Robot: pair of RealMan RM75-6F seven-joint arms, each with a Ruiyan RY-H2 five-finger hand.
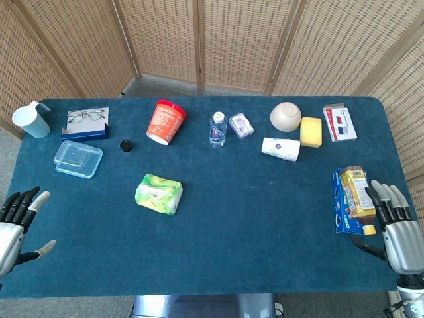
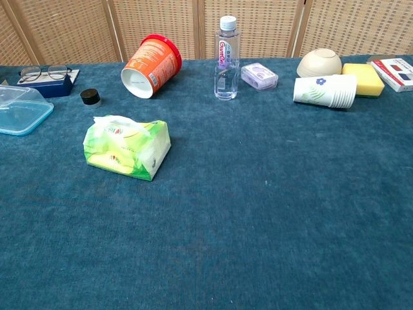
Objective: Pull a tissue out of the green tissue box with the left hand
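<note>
Tissue pack first: the soft green-and-white plastic tissue box (image 1: 159,193) lies left of centre on the dark blue felt surface (image 1: 252,225), with a white tuft showing at its top in the chest view (image 2: 127,148). Our left hand (image 1: 18,225) sits at the lower left edge of the head view, well apart from the pack, fingers (image 1: 38,199) spread and holding nothing. Our right hand (image 1: 397,228) rests at the lower right edge, fingers likewise apart, just beside a blue carton with an amber bottle (image 1: 353,199). We judge the reach has not begun. To do it well, we should bring the left hand over the tuft, pinch only the loose tissue, and lift steadily upward, since the light pack may well rise with it.
</note>
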